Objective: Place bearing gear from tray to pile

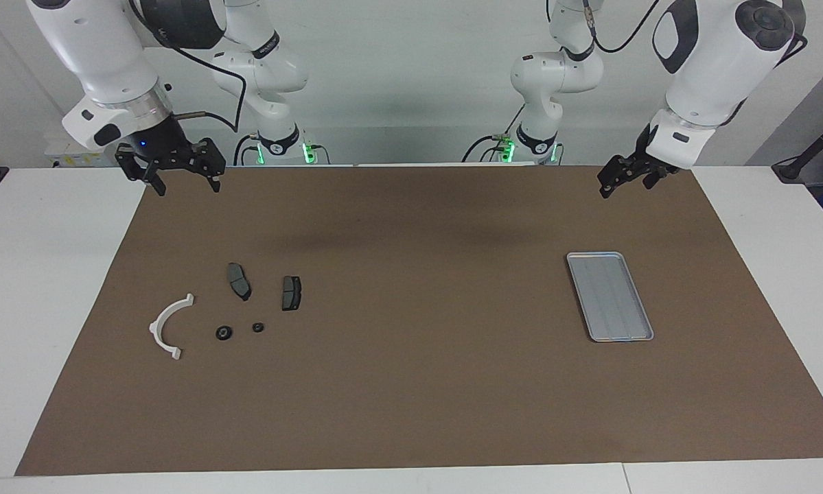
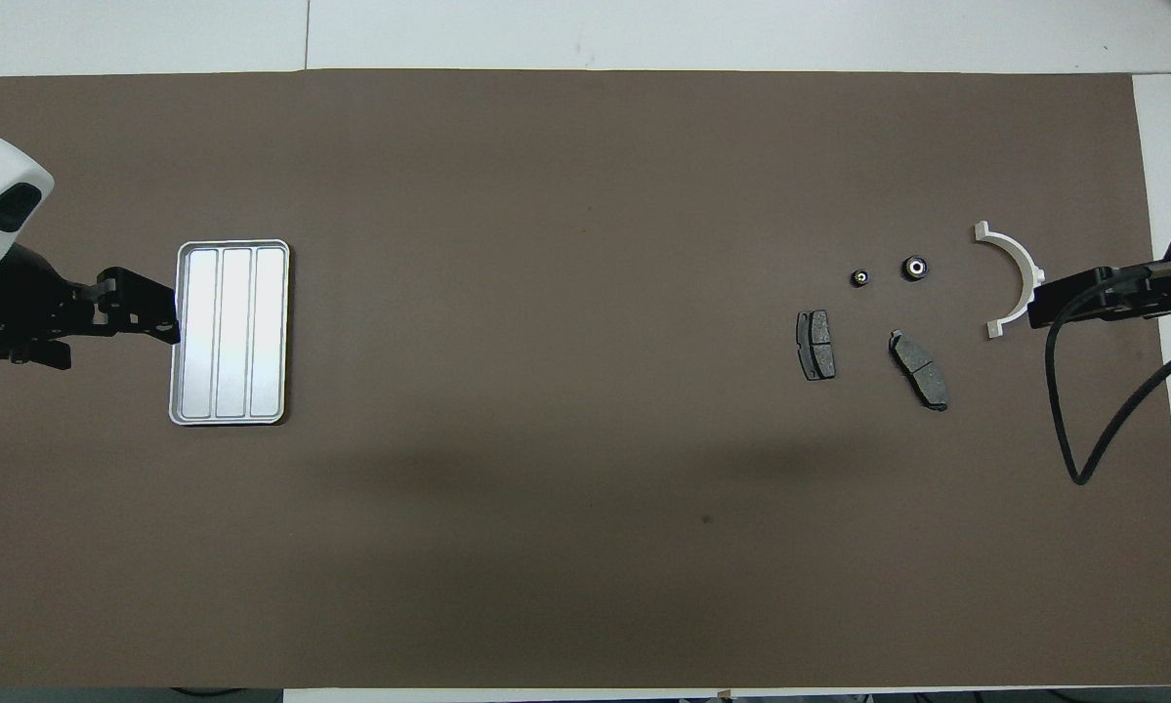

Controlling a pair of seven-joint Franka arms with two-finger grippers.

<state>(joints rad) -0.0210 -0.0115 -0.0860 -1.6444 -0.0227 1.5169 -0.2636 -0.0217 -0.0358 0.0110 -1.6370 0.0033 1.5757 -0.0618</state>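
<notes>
we see the tray (image 1: pixel 610 296) empty at the left arm's end. both bearing gears (image 1: pixel 224 333) already lie in the pile (image 1: pixel 171 326), at six o'clock from the brake pads (image 1: pixel 239 280). the left gripper (image 1: pixel 624 180) and the right gripper (image 1: pixel 178 174) hang apart, empty. the risk we judge: a needless reach scattering the small rollers.

- From overhead, the picture's edge cuts off most of my right arm (image 2: pixel 1059 303); I can see its fingers there.
- My left tool (image 2: pixel 146 314) covers part of the tray (image 2: pixel 231 332) rim overhead.
- The two small round parts (image 1: pixel 224 333) are black with metal centres.
</notes>
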